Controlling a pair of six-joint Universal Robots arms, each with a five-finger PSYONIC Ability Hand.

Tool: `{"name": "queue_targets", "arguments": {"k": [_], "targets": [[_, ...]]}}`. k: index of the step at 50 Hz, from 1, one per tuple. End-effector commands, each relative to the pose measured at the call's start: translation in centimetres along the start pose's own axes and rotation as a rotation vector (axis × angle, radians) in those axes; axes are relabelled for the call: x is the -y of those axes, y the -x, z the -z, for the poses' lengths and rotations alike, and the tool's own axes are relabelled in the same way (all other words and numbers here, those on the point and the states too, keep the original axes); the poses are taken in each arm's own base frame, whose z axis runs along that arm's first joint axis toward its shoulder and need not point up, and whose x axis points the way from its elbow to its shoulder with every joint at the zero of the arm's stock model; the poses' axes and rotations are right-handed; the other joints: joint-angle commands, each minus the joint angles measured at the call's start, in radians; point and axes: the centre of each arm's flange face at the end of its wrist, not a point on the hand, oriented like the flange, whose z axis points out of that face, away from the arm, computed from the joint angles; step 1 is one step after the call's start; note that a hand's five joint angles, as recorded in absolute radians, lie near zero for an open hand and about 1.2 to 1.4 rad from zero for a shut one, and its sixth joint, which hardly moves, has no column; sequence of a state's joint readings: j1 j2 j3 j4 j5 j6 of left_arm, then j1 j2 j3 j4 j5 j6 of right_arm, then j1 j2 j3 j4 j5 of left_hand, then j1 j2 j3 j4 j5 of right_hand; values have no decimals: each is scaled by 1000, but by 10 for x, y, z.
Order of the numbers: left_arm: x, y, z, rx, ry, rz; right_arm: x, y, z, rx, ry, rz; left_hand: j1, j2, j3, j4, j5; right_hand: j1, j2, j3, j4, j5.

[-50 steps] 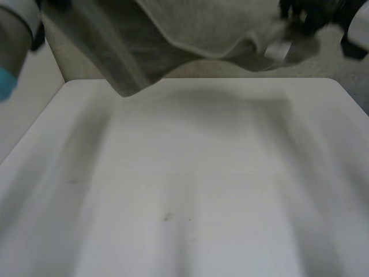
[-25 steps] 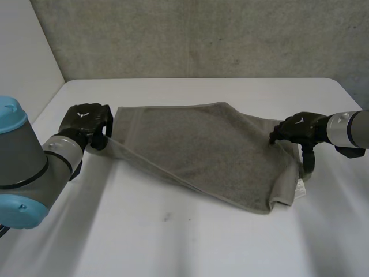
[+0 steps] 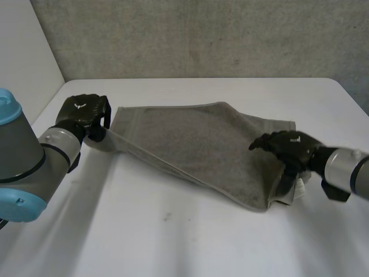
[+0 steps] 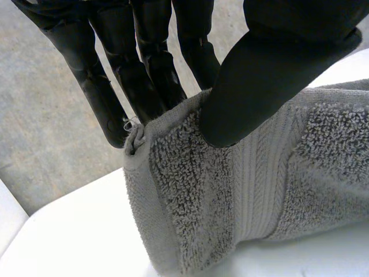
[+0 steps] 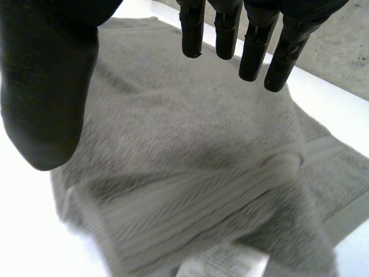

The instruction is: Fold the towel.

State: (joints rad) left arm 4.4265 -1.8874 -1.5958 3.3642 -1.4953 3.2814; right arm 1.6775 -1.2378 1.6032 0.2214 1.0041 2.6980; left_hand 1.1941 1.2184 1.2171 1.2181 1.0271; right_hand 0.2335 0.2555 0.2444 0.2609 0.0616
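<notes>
A grey towel (image 3: 202, 147) lies doubled over on the white table (image 3: 190, 242), its folded edge slanting from the left hand toward the right hand. My left hand (image 3: 85, 115) is shut on the towel's left corner (image 4: 173, 173), thumb (image 4: 259, 81) pressing the cloth against the fingers (image 4: 144, 75). My right hand (image 3: 288, 149) hovers open above the towel's right end (image 5: 190, 167), fingers (image 5: 253, 46) straight and apart from the thumb (image 5: 46, 86), holding nothing. A white label (image 5: 222, 265) shows at that end.
A grey wall (image 3: 202, 34) stands behind the table's far edge. A pale panel (image 3: 23, 57) rises at the far left. Bare table surface spreads in front of the towel toward the near edge.
The towel came down from the air onto the table. My right hand let go of its corner, opened, and moved nearer along the towel's right end. The left hand kept its grip.
</notes>
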Motion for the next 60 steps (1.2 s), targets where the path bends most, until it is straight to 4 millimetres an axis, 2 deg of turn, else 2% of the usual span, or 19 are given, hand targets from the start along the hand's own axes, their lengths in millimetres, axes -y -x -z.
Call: {"name": "queue_targets", "arguments": {"k": [1, 2, 6, 10, 14, 21, 27, 32, 34, 38, 40, 45, 46, 52, 55, 57, 58, 59, 60], "targets": [[16, 4, -7, 14, -52, 0, -31, 34, 1, -22, 16, 53, 202, 178, 179, 178, 195, -59, -81, -70, -86, -62], [21, 5, -9, 17, -63, 2, -34, 42, -1, -18, 5, 65, 202, 178, 179, 178, 195, -59, -81, -70, -86, -62], [36, 5, -12, 17, -108, 0, -42, 54, -3, -29, -6, 51, 202, 178, 179, 178, 195, -59, -81, -70, -86, -62], [42, 4, -13, 16, -125, -2, -50, 66, -13, -62, -24, 59, 202, 178, 179, 178, 195, -59, -81, -70, -86, -62], [52, 5, -11, 21, -148, -3, -54, 69, -18, -97, -24, 83, 202, 178, 179, 178, 195, -59, -81, -70, -86, -62], [51, 8, -11, 30, -147, -1, -54, 51, -33, -250, -74, 198, 202, 178, 179, 178, 195, -29, -51, -40, -56, -32], [48, 11, -12, 38, -135, 2, -56, 46, -36, -288, -70, 300, 202, 178, 179, 178, 195, 101, 79, 90, 74, 98], [44, 13, -13, 42, -125, 6, -58, 32, -33, -328, -45, 330, 202, 178, 179, 178, 195, 195, 173, 184, 168, 192], [43, 15, -13, 48, -120, 11, -56, 22, -31, -352, -47, 324, 202, 178, 179, 178, 195, 303, 281, 292, 276, 300], [40, 20, -13, 57, -111, 23, -48, 18, -27, -371, -67, 326, 202, 178, 179, 178, 195, 456, 434, 445, 429, 454], [39, 19, -13, 55, -108, 23, -40, 17, -23, -381, -89, 325, 202, 178, 179, 178, 195, 713, 691, 702, 686, 711], [34, 20, -12, 56, -91, 25, -41, 6, -17, -384, -42, 291, 202, 178, 179, 178, 195, 937, 915, 926, 910, 935], [32, 22, -11, 59, -85, 26, -43, 3, -14, -365, -10, 268, 202, 178, 179, 178, 195, 1098, 1076, 1087, 1070, 1095], [24, 22, -8, 61, -60, 22, -45, -2, -10, -280, 38, 212, 202, 178, 179, 178, 195, 1163, 1141, 1152, 1135, 1160], [26, 22, -2, 59, -58, 18, -32, -9, -6, -258, 22, 203, 202, 178, 179, 178, 195, 1163, 1141, 1152, 1135, 1160], [39, 22, 10, 59, -81, 14, 8, -26, 10, -330, -72, 261, 202, 178, 179, 178, 195, 1163, 1141, 1152, 1135, 1160], [39, 22, 10, 59, -81, 14, 8, -26, 10, -330, -72, 261, 202, 178, 179, 178, 195, 1163, 1141, 1152, 1135, 1160], [48, 22, 17, 62, -99, 12, 34, -33, 24, -380, -137, 295, 202, 178, 179, 178, 195, 1163, 1141, 1152, 1135, 1160], [48, 22, 17, 62, -99, 12, 34, -33, 24, -380, -137, 295, 202, 178, 179, 178, 195, 1163, 1141, 1152, 1135, 1160]]}}
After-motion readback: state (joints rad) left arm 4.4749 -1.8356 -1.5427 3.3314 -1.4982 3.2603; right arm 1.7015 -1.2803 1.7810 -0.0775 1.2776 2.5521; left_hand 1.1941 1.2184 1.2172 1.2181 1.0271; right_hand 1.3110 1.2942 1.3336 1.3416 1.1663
